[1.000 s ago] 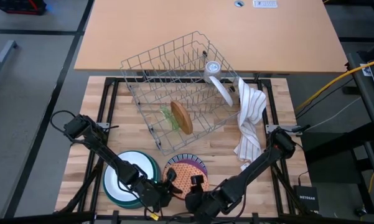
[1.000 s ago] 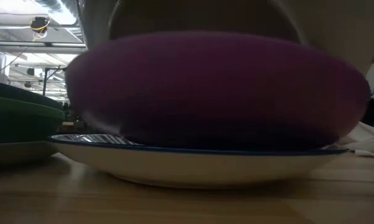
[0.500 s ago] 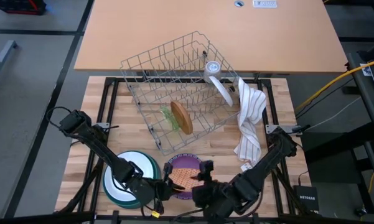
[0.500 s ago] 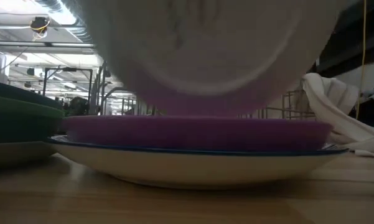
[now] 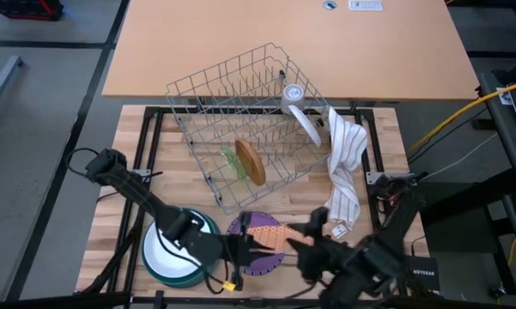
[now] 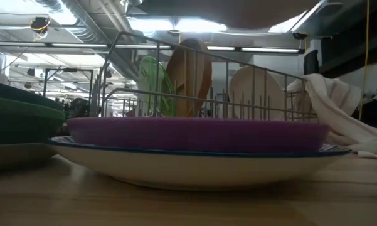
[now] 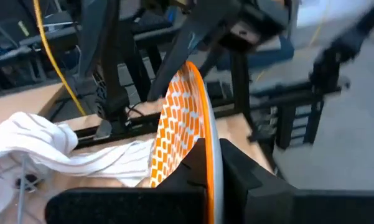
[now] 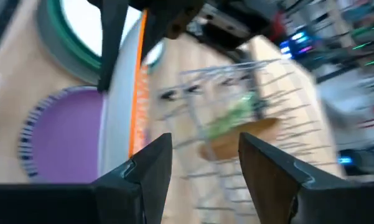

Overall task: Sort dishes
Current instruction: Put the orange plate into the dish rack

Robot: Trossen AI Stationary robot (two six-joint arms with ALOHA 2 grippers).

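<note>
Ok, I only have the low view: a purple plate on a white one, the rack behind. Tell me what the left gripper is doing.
Observer: The left gripper is shut on the rim of an orange-patterned plate, holding it on edge above the purple plate.
Operator: Now give me the right gripper.
Observer: The right gripper is open beside that orange-patterned plate, with nothing between its fingers.
</note>
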